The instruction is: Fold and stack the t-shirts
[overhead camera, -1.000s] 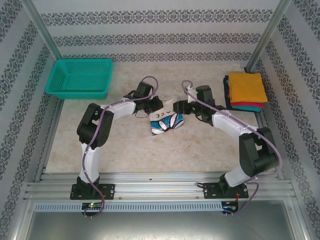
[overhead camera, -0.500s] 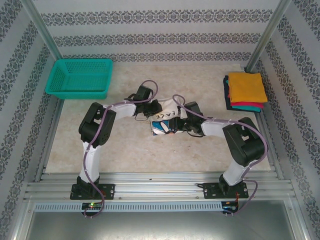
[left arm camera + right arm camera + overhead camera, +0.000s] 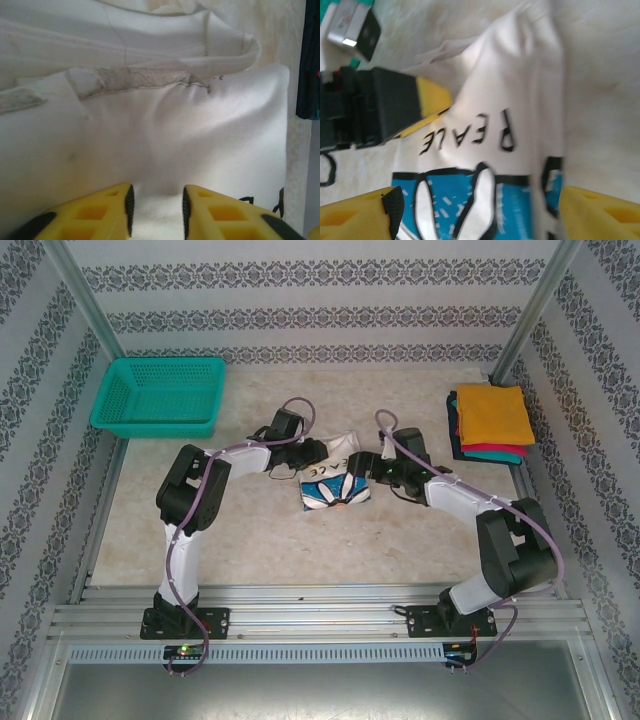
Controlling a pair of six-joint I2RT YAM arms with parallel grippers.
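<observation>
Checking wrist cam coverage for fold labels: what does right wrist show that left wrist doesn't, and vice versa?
Right wrist: PEACE lettering, blue daisy print, the left gripper at the shirt's edge, right gripper wide open. Left wrist: plain white folds, a seam strip, cloth between the left fingers. Both: the white t-shirt on the table.

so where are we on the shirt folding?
Done: a stack of folded shirts, orange on top, sits far right. In hand: the PEACE shirt lies partly folded mid-table; the left gripper has its cloth between its jaws, the right gripper is open over the print. To do: finish that fold and add it to the stack.
</observation>
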